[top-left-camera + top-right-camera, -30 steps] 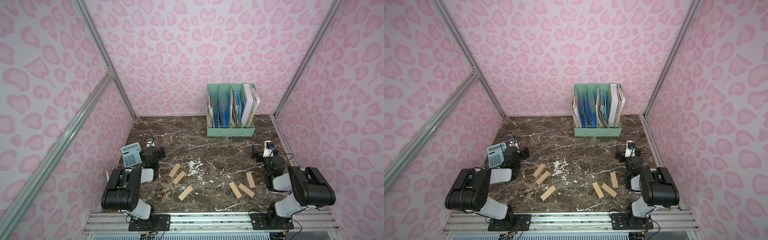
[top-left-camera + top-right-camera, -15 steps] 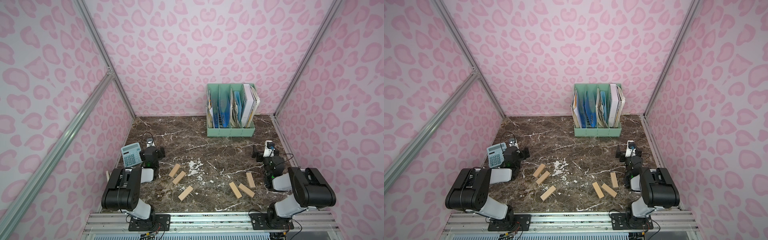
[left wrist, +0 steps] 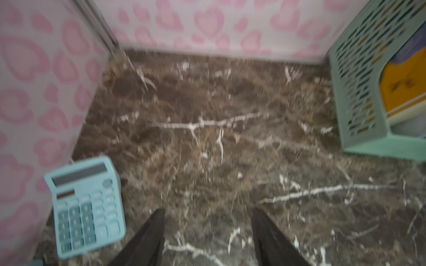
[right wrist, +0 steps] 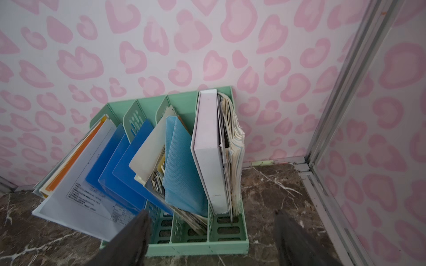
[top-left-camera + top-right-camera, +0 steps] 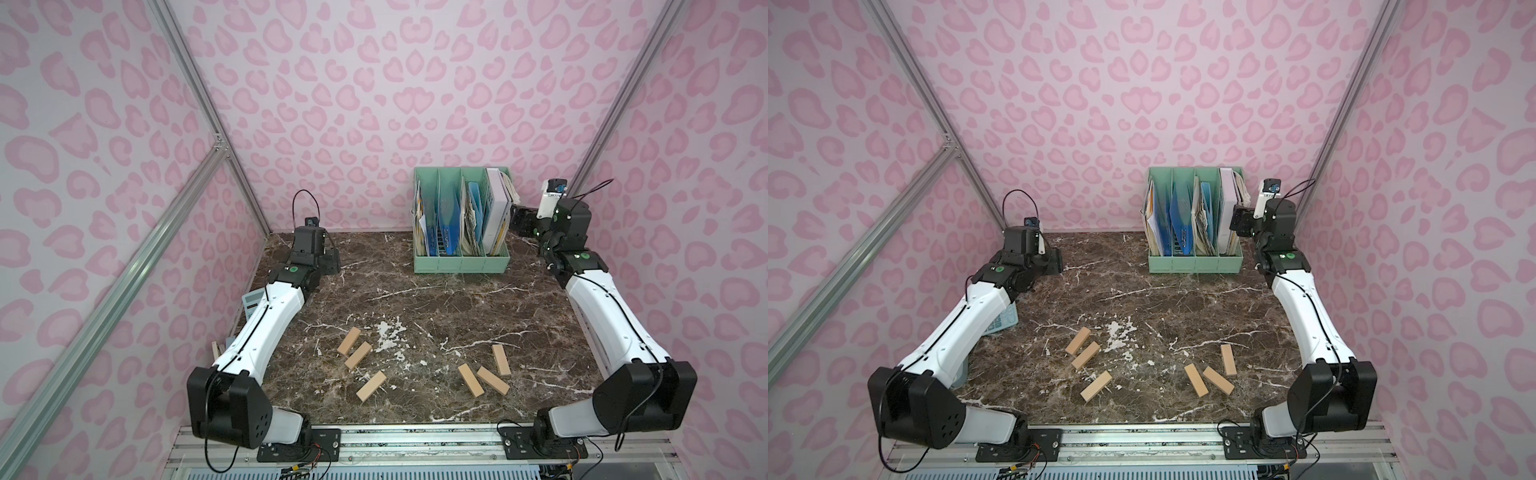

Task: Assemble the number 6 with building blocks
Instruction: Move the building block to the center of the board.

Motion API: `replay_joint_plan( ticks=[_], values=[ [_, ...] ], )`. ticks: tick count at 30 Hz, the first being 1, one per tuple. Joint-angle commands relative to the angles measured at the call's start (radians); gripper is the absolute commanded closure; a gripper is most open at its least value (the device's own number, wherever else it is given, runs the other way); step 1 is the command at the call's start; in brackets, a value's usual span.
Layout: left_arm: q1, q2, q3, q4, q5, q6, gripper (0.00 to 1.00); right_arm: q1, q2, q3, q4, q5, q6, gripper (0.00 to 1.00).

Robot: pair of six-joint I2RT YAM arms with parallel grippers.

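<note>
left claw (image 3: 208, 210) empty with jaws apart, calculator (image 3: 85, 205) just beside it, right claw (image 4: 211, 213) empty and wide apart, file rack (image 4: 207, 248) right ahead, six building blocks (image 5: 358, 355) scattered on surface (image 5: 415, 299) well behind both claws

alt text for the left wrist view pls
Blurred view over a dark marble table, with the left gripper open in the foreground and nothing between its black fingers. A pale blue calculator lies beside the pink-patterned wall; a green file rack stands across the table from it.
</note>
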Motion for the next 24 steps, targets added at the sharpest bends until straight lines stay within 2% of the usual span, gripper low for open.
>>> replay_joint_plan(
  ticks=[1, 3, 8, 10, 12, 17, 24],
  values=[
    [-0.010, 0.035, -0.001, -0.405, 0.171, -0.079, 0.57, 0.002, -0.026, 0.000, -0.158, -0.107, 0.021, 0.13],
    [-0.043, 0.008, -0.025, -0.429, 0.185, -0.102, 0.65, -0.002, -0.054, -0.039, -0.138, -0.107, 0.018, 0.10],
    [-0.098, -0.030, -0.111, -0.403, 0.223, -0.103, 0.65, -0.027, -0.117, -0.196, -0.062, -0.160, 0.064, 0.10],
    [-0.142, 0.000, -0.128, -0.384, 0.195, -0.073, 0.65, -0.031, -0.139, -0.255, -0.018, -0.184, 0.090, 0.10],
    [-0.148, 0.053, -0.149, -0.369, 0.207, -0.053, 0.64, -0.031, -0.149, -0.292, 0.015, -0.213, 0.106, 0.10],
    [-0.154, 0.197, -0.093, -0.362, 0.211, 0.002, 0.63, -0.034, -0.157, -0.311, 0.023, -0.240, 0.091, 0.09],
    [-0.164, 0.248, -0.083, -0.336, 0.202, 0.028, 0.62, -0.058, -0.195, -0.326, 0.018, -0.243, 0.080, 0.08]
  ],
)
